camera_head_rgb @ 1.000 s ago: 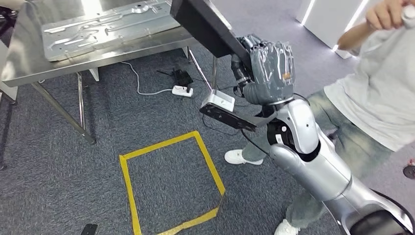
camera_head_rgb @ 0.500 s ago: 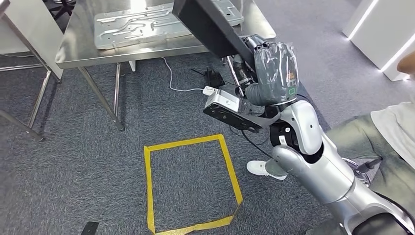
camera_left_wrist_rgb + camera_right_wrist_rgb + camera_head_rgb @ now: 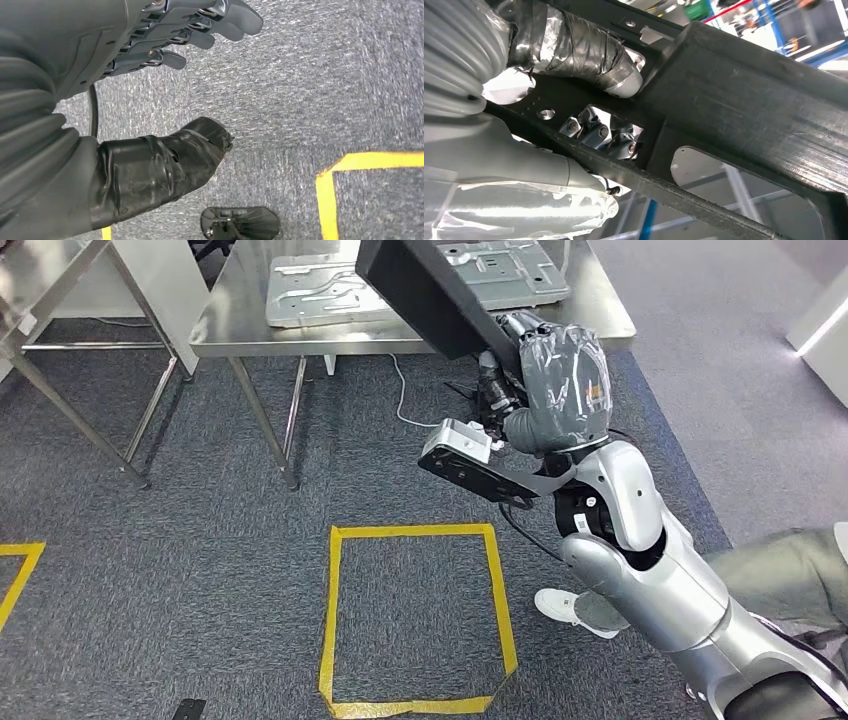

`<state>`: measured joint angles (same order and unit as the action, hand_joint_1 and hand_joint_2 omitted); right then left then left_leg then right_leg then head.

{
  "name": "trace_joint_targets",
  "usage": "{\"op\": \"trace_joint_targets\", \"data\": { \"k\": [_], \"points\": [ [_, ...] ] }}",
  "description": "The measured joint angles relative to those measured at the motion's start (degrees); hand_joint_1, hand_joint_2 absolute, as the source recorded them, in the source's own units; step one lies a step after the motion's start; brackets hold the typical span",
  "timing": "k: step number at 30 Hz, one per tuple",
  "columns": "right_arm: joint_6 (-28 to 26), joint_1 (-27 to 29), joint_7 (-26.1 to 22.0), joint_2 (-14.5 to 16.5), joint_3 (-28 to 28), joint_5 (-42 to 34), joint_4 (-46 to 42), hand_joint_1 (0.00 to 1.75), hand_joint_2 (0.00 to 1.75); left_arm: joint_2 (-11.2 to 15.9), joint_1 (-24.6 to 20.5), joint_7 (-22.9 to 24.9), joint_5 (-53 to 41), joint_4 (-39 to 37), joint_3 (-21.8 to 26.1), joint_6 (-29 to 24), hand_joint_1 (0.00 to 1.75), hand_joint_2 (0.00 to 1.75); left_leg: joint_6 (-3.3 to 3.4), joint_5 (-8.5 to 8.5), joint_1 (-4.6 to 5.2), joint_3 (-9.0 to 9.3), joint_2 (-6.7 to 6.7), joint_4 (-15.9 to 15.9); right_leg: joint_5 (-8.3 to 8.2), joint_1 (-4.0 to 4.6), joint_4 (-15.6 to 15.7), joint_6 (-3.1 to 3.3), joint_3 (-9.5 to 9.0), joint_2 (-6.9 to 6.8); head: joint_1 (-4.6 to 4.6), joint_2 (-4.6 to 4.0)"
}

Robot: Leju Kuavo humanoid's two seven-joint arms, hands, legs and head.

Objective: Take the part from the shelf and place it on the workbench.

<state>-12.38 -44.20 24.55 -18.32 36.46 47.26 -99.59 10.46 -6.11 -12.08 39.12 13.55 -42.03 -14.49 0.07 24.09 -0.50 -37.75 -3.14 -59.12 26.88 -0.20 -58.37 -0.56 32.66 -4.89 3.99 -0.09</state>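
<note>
One black part, carried high

Right hand [image 3: 553, 380] grips the black part [image 3: 425, 295] (thumb wrapped in tape, pressed on its frame), raised at one o'clock over the near edge of the steel workbench [image 3: 240, 325]. Left hand [image 3: 150, 100] hangs over carpet, fingers spread, holding nothing, near yellow floor tape [image 3: 360, 162].

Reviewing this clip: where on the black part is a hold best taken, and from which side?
Probably at the cut-out end of the black part, as the right hand grips it: thumb over the flat plate, fingers through the opening from behind. The cut-out edge offers purchase; the box-shaped body looks too broad.
</note>
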Motion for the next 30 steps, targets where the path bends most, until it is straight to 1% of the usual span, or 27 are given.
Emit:
{"op": "trace_joint_targets", "data": {
  "k": [2, 3, 4, 5, 6, 7, 8, 9, 10, 11, 12, 13, 14, 15, 16, 18, 19, 20, 21, 23, 24, 25, 26, 27, 28, 29, 30],
  "points": [
    [0.05, -0.09, 0.06, -0.14, -0.09, -0.49, -0.11, 1.75, 1.75, -0.09, 0.03, 0.08, 0.02, 0.0, 0.0, 0.02, 0.0, 1.75, 0.87, 0.2, 0.14, 0.04, 0.87, -0.04, 0.27, 0.14, 0.1, -0.55, -0.3, -0.69, -0.19, 0.0],
    [0.03, -0.1, 0.19, -0.2, -0.14, -0.96, -0.17, 1.75, 1.75, -0.14, 0.1, 0.1, 0.03, 0.0, 0.0, 0.03, 0.0, 1.75, 1.19, 0.22, 0.05, 0.14, 1.26, 0.04, 0.56, 0.05, -0.06, -0.89, -0.41, -0.49, -0.22, 0.0],
    [-0.01, -0.1, 0.38, -0.25, -0.21, -1.54, -0.23, 1.75, 1.75, -0.18, 0.12, 0.12, 0.04, 0.0, 0.0, 0.06, 0.0, 1.75, 1.55, 0.26, -0.04, 0.29, 1.6, 0.12, 1.26, -0.07, -0.92, -1.17, -0.14, 0.37, -0.33, 0.0],
    [-0.05, -0.09, 0.63, -0.3, -0.31, -2.2, -0.27, 1.75, 1.75, -0.2, 0.08, 0.09, 0.05, 0.0, 0.0, 0.24, 0.0, 1.75, 1.87, 0.26, -0.12, 0.45, 1.9, 0.23, 2.48, -0.2, -2.95, -1.38, 0.76, 1.58, -0.46, 0.0],
    [-0.07, -0.06, 0.92, -0.38, -0.42, -2.94, -0.3, 1.75, 1.75, -0.21, 0.02, -0.03, 0.11, 0.0, 0.0, 0.69, 0.0, 1.75, 2.15, 0.32, -0.14, 0.55, 2.16, 0.29, 4.12, -0.3, -6.24, -1.48, 2.4, 2.95, -0.62, 0.0],
    [-0.05, 0.0, 1.22, -0.47, -0.49, -3.67, -0.31, 1.75, 1.75, -0.21, -0.07, -0.24, 0.19, 0.0, 0.0, 1.43, 0.0, 1.75, 2.38, 0.4, -0.05, 0.58, 2.46, 0.28, 5.84, -0.31, -10.29, -1.47, 4.56, 3.89, -0.75, 0.0],
    [0.0, 0.11, 1.54, -0.58, -0.54, -4.38, -0.28, 1.75, 1.75, -0.2, -0.13, -0.54, 0.32, 0.0, 0.0, 2.4, 0.0, 1.75, 2.54, 0.46, 0.09, 0.61, 2.79, 0.28, 7.06, -0.29, -14.07, -1.41, 6.71, 4.27, -0.79, 0.0],
    [0.12, 0.26, 1.88, -0.73, -0.55, -5.07, -0.25, 1.75, 1.75, -0.2, -0.15, -0.86, 0.46, 0.0, 0.0, 3.43, 0.0, 1.75, 2.65, 0.52, 0.25, 0.67, 3.13, 0.27, 7.33, -0.26, -16.41, -1.28, 8.23, 4.42, -0.8, 0.0],
    [0.27, 0.39, 2.22, -0.88, -0.56, -5.59, -0.2, 1.75, 1.75, -0.2, -0.13, -1.13, 0.61, 0.0, 0.0, 4.31, 0.0, 1.75, 2.72, 0.58, 0.41, 0.78, 3.51, 0.26, 6.44, -0.2, -16.56, -1.04, 8.71, 4.47, -0.81, 0.0],
    [0.44, 0.48, 2.51, -1.03, -0.56, -5.98, -0.16, 1.75, 1.75, -0.21, -0.12, -1.32, 0.77, 0.0, 0.0, 4.96, 0.0, 1.75, 2.77, 0.62, 0.56, 0.94, 3.88, 0.26, 4.54, -0.06, -14.39, -0.66, 8.04, 4.51, -0.82, -0.01],
    [0.59, 0.48, 2.73, -1.14, -0.57, -6.21, -0.13, 1.75, 1.75, -0.22, -0.12, -1.44, 0.87, 0.0, 0.0, 5.41, 0.0, 1.75, 2.79, 0.67, 0.66, 1.13, 4.21, 0.26, 2.08, 0.18, -10.47, -0.12, 6.44, 4.65, -0.83, -0.01],
    [0.67, 0.43, 2.85, -1.22, -0.59, -6.32, -0.12, 1.75, 1.75, -0.25, -0.13, -1.5, 0.96, 0.0, 0.0, 5.68, 0.0, 1.75, 2.76, 0.72, 0.78, 1.25, 4.45, 0.26, 0.26, 0.44, -6.45, 0.5, 4.65, 4.83, -0.8, -0.01],
    [0.71, 0.35, 2.9, -1.26, -0.6, -6.35, -0.12, 1.75, 1.75, -0.27, -0.13, -1.54, 1.01, 0.0, 0.0, 5.83, 0.0, 1.75, 2.66, 0.74, 0.83, 1.28, 4.62, 0.23, -0.97, 0.67, -3.16, 0.95, 3.19, 4.96, -0.78, -0.01],
    [0.72, 0.29, 2.91, -1.28, -0.61, -6.34, -0.12, 1.75, 1.75, -0.29, -0.11, -1.55, 1.02, 0.0, 0.0, 5.91, 0.0, 1.75, 2.48, 0.73, 0.8, 1.23, 4.71, 0.23, -1.45, 0.88, -1.24, 1.26, 2.32, 5.07, -0.79, 0.0],
    [0.74, 0.26, 2.91, -1.29, -0.61, -6.34, -0.11, 1.75, 1.75, -0.29, -0.07, -1.55, 1.03, 0.0, 0.0, 5.96, 0.0, 1.75, 2.24, 0.69, 0.75, 1.15, 4.76, 0.28, -1.32, 0.99, -0.65, 1.37, 2.05, 5.08, -0.81, 0.0],
    [0.77, 0.23, 2.92, -1.32, -0.61, -6.34, -0.11, 1.75, 1.75, -0.21, 0.03, -1.55, 1.05, 0.0, 0.0, 5.98, 0.0, 1.75, 1.65, 0.72, 0.7, 1.13, 4.73, 0.37, -1.68, 0.78, 0.12, 1.49, 1.72, 4.91, -0.89, 0.0],
    [0.78, 0.21, 2.95, -1.34, -0.61, -6.34, -0.11, 1.75, 1.75, -0.18, 0.08, -1.56, 1.03, 0.0, 0.0, 5.99, 0.0, 1.75, 1.35, 1.19, 0.73, 0.96, 4.57, -0.12, -1.91, 0.54, 0.6, 1.65, 1.43, 4.8, -0.88, 0.0],
    [0.78, 0.17, 2.98, -1.37, -0.62, -6.34, -0.12, 1.75, 1.75, -0.14, 0.06, -1.56, 1.02, 0.0, 0.0, 6.01, 0.0, 1.75, 1.04, 2.17, 0.73, 0.37, 4.39, -1.54, -2.15, 0.28, 1.09, 1.82, 1.16, 4.67, -0.8, 0.0],
    [0.78, 0.15, 3.01, -1.39, -0.62, -6.34, -0.12, 1.75, 1.75, -0.1, 0.02, -1.57, 1.02, 0.0, 0.0, 6.03, 0.0, 1.75, 0.75, 3.69, 0.59, -0.8, 4.19, -4.17, -2.32, 0.13, 1.36, 1.92, 0.97, 4.56, -0.73, 0.0],
    [0.83, 0.16, 3.02, -1.42, -0.61, -6.34, -0.1, 1.75, 1.75, -0.08, -0.05, -1.57, 1.03, 0.0, 0.0, 6.03, 0.0, 1.75, 0.1, 6.95, 0.18, -4.25, 4.0, -11.46, -2.31, 0.08, 1.36, 2.04, 0.98, 4.49, -0.65, 0.0],
    [0.86, 0.22, 3.02, -1.42, -0.6, -6.34, -0.08, 1.75, 1.75, -0.07, 0.0, -1.56, 1.04, 0.0, 0.0, 6.03, 0.0, 1.75, -0.22, 7.66, -0.07, -5.57, 3.92, -14.1, -2.24, 0.03, 1.24, 1.99, 1.02, 4.47, -0.65, 0.0],
    [0.9, 0.28, 3.02, -1.42, -0.6, -6.34, -0.06, 1.75, 1.75, -0.06, 0.07, -1.55, 1.05, 0.0, 0.0, 6.03, 0.0, 1.75, -0.52, 7.34, -0.3, -5.98, 3.8, -14.81, -2.13, -0.05, 1.09, 1.89, 1.06, 4.46, -0.65, 0.0],
    [0.92, 0.31, 3.02, -1.42, -0.59, -6.34, -0.04, 1.75, 1.75, -0.04, 0.12, -1.55, 1.05, 0.0, 0.0, 6.03, 0.0, 1.75, -0.8, 6.0, -0.52, -5.22, 3.65, -13.21, -1.98, -0.17, 0.88, 1.7, 1.09, 4.46, -0.65, -0.01],
    [0.93, 0.33, 3.02, -1.42, -0.59, -6.34, -0.03, 1.75, 1.75, -0.03, 0.14, -1.55, 1.05, 0.0, 0.0, 6.02, 0.0, 1.75, -1.07, 4.02, -0.74, -3.43, 3.43, -9.66, -1.76, -0.32, 0.57, 1.43, 1.09, 4.45, -0.63, -0.01],
    [0.93, 0.33, 3.02, -1.42, -0.6, -6.34, -0.03, 1.75, 1.75, -0.04, 0.09, -1.55, 1.04, 0.0, 0.0, 6.02, 0.0, 1.75, -1.24, 2.65, -0.82, -1.45, 3.23, -5.83, -1.49, -0.4, 0.22, 1.08, 1.15, 4.44, -0.62, -0.01],
    [0.93, 0.31, 3.03, -1.43, -0.6, -6.34, -0.03, 1.75, 1.75, -0.04, 0.03, -1.56, 1.04, 0.0, 0.0, 6.01, 0.0, 1.75, -1.14, 1.68, -0.82, 0.16, 3.19, -2.66, -1.21, -0.41, -0.17, 0.69, 1.25, 4.44, -0.63, -0.01],
    [0.94, 0.29, 3.03, -1.43, -0.61, -6.34, -0.02, 1.75, 1.75, -0.04, -0.02, -1.56, 1.04, 0.0, 0.0, 6.01, 0.0, 1.75, -0.89, 1.34, -0.76, 1.12, 3.21, -0.78, -1.02, -0.36, -0.45, 0.34, 1.35, 4.43, -0.65, -0.01]
  ]
}}
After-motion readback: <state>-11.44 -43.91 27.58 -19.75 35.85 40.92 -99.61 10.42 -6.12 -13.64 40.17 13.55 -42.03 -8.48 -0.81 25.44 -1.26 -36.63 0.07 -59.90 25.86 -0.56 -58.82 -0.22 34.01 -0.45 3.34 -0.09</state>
